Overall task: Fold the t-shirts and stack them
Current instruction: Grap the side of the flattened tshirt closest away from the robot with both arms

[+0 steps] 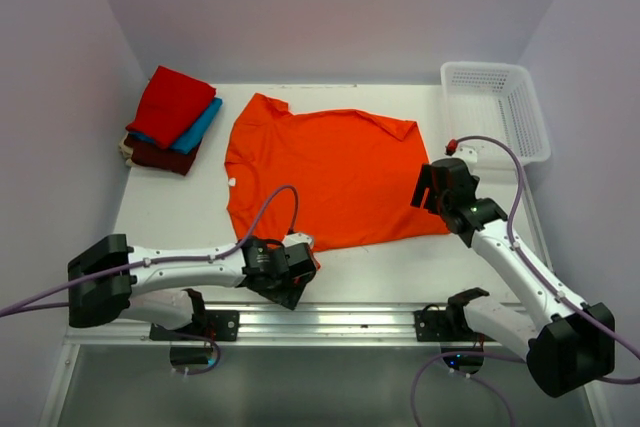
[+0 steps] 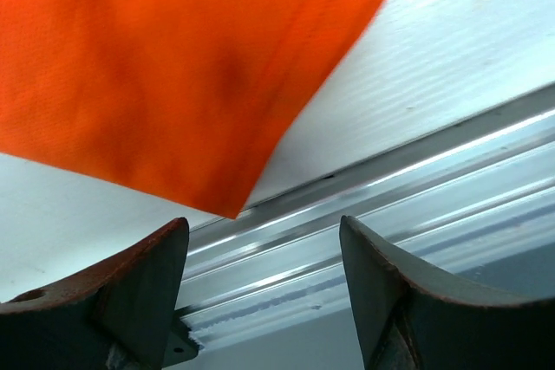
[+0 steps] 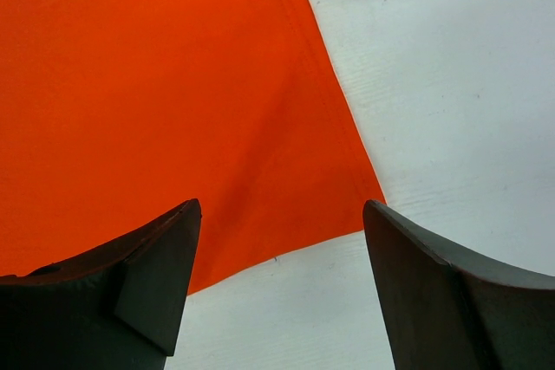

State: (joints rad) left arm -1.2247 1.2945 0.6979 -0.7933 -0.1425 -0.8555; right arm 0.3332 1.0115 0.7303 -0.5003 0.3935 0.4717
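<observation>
Left gripper [image 2: 262, 223] and right gripper [image 3: 282, 205] gape at orange t-shirt [image 1: 330, 172]; tag [image 1: 232, 183] unreadable.

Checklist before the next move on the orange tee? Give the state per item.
1. Left gripper open and empty: ok.
2. Right gripper open and empty: ok.
3. Near-left corner of the orange t-shirt lies ahead of the left gripper: ok, but off-centre.
4. Near-right corner lies ahead of the right gripper: ok, but toward one side.
5. Either gripper touching the cloth: cannot tell.
6. Folded stack apart from the orange t-shirt: ok.
</observation>
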